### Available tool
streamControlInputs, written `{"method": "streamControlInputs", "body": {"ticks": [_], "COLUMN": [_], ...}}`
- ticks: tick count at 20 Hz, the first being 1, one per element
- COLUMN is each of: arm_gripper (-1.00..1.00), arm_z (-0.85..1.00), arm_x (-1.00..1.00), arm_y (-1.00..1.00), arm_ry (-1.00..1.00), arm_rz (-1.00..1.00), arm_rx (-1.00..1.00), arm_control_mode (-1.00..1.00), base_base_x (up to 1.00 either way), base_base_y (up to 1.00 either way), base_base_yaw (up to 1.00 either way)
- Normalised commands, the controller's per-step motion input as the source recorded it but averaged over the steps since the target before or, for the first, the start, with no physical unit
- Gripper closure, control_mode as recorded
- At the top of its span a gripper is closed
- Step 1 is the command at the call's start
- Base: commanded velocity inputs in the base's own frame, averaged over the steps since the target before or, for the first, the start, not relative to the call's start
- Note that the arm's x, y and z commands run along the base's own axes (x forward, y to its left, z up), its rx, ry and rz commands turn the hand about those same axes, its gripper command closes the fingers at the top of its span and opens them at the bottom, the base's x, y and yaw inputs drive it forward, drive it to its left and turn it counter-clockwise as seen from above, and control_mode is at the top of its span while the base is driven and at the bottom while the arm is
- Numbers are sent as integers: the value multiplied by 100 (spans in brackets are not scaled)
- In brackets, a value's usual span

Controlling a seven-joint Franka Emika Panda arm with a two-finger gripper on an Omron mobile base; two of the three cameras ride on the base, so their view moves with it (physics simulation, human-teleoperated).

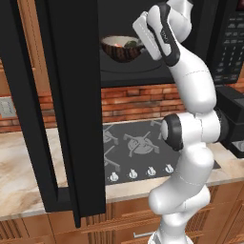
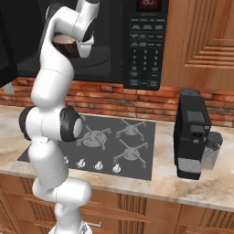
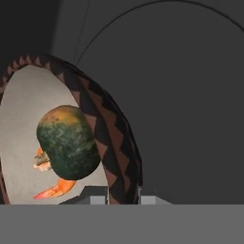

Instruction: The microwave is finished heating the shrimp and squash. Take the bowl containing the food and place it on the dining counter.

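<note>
While the hand (image 3: 123,198) pinches its rim (inside the microwave (image 1: 143,71)), the bowl (image 3: 102,124) stands between the fingers

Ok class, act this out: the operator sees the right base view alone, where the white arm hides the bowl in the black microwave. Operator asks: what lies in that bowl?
Observer: In the hand view, a round dark green squash partly hides a small orange shrimp in the round brown bowl with a cream inside.
Operator: Is the gripper on it?
Observer: Yes, the gripper is shut on the rim, one fingertip each side.
Operator: Where is the bowl?
Observer: The left base view shows it inside the black box-shaped microwave.
</note>
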Motion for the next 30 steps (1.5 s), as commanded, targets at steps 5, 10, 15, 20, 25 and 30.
{"method": "streamControlInputs", "body": {"ticks": [5, 10, 15, 20, 25, 30], "arm_gripper": [100, 100, 100, 100, 100, 100], "arm_z": [0, 0, -5, -13, -13, -3], "arm_x": [0, 0, 0, 5, 20, 7], "arm_y": [1, 4, 2, 9, 19, 8], "arm_ry": [1, 0, 0, 0, 0, 0], "arm_rz": [0, 0, 0, 0, 0, 0], "arm_rx": [0, 0, -1, -3, -2, -1], "arm_control_mode": [-100, -100, -100, -100, -100, -100], "base_base_x": [0, 0, 0, 0, 0, 0], "base_base_y": [0, 0, 0, 0, 0, 0], "base_base_yaw": [0, 0, 0, 0, 0, 0]}}
